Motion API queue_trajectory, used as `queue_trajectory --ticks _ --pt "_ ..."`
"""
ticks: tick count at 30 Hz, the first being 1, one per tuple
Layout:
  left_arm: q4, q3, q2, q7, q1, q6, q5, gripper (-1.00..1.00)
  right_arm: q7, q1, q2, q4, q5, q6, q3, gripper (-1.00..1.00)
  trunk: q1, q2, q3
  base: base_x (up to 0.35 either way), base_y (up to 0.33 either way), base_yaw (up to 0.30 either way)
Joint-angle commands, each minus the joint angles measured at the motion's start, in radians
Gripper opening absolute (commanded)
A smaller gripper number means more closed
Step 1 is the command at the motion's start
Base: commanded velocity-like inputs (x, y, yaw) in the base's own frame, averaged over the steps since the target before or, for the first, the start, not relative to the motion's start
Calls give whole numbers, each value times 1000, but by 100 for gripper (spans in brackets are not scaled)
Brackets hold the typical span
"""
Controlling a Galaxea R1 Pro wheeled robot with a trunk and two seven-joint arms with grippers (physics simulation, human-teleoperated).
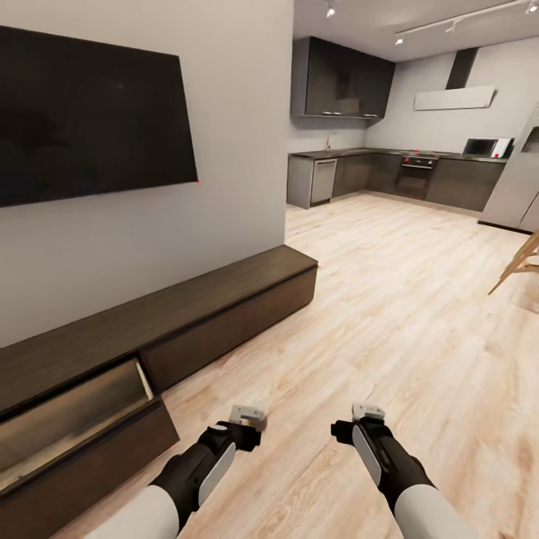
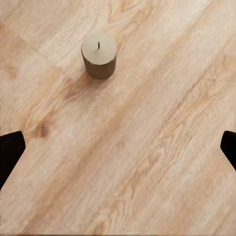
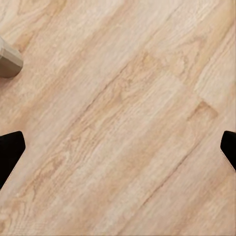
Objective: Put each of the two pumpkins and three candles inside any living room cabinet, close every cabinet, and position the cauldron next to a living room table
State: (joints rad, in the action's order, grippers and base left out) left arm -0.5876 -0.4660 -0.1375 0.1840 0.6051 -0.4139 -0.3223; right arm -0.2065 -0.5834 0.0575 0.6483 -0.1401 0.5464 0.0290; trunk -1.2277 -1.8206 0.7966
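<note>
Both hands, the left hand and right hand, spread apart and empty, hover over floor; a candle stands ahead, likely next to grasp, beside the cabinet's open drawer.

Pale wood-plank floor is stretching from the living room into the kitchen beyond, grain running in long boards. One stubby grey-beige candle is standing upright on the planks in the left wrist view, flat pale top and a short dark wick showing, its shadow falling beside it. In the right wrist view a sliver of a similar grey-beige cylinder is poking in at the frame edge, also sitting on the boards. The long dark-brown cabinet is resting on the floor along the wall, one drawer near the robot hanging open.
</note>
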Motion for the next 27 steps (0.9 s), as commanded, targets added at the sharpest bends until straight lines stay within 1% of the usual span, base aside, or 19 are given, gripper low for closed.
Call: queue_trajectory --ticks 1,3,4,5,6,7,9,10,12,13,15,17,19,23,25,26,27 --pt "5 -6 0 12 1 -3 -11 100 -8 0 0 2 -11 3 2 100 0 0 1 318 -14 -11" --pt "20 -6 -3 22 1 -5 -16 100 -10 2 1 3 -10 3 1 100 0 0 1 324 -8 -7" --pt "31 -6 -4 42 2 -11 -50 100 -13 2 0 9 -11 3 3 100 0 0 1 329 -2 -2" --pt "33 -6 -5 60 3 -15 -77 100 -14 2 0 11 -11 4 4 100 0 0 1 329 -2 -1" --pt "34 -6 -5 74 3 -16 -93 100 -14 2 0 12 -11 6 5 100 0 0 1 330 -1 -1" --pt "36 -6 -5 111 4 -20 -118 100 -15 2 1 14 -12 10 6 100 0 0 1 329 -1 -1" --pt "38 -6 -5 153 4 -28 -136 100 -16 2 0 15 -11 13 6 100 0 0 1 325 -1 0" --pt "40 -6 -5 193 4 -35 -149 100 -18 2 0 16 -11 15 5 100 0 0 1 317 0 0" --pt "41 -6 -5 220 4 -40 -162 100 -21 2 0 17 -11 16 3 100 0 0 1 315 0 0" --pt "42 -6 -5 236 4 -42 -178 100 -24 2 0 18 -10 17 2 100 0 0 1 311 0 0" --pt "43 -6 -5 253 4 -44 -202 100 -27 2 -1 20 -9 17 1 100 0 0 1 311 0 0" --pt "45 -6 -5 261 4 -48 -213 100 -28 2 -1 24 -9 18 1 100 0 0 1 314 0 0" --pt "54 -6 -5 270 5 -71 -228 100 -29 2 -1 37 -9 19 0 100 0 0 1 325 0 0" --pt "60 -6 -5 275 5 -94 -237 100 -29 2 1 48 -9 21 -2 100 0 0 1 333 0 0" --pt "58 -6 -6 274 6 -100 -249 100 -30 2 5 50 -7 33 -4 100 0 0 1 336 0 0" --pt "56 -6 -6 274 6 -102 -258 100 -31 2 6 51 -6 40 -5 100 0 0 1 336 0 0" --pt "54 -6 -6 271 6 -103 -281 100 -34 2 7 52 -2 52 -8 100 0 0 1 327 -22 0"
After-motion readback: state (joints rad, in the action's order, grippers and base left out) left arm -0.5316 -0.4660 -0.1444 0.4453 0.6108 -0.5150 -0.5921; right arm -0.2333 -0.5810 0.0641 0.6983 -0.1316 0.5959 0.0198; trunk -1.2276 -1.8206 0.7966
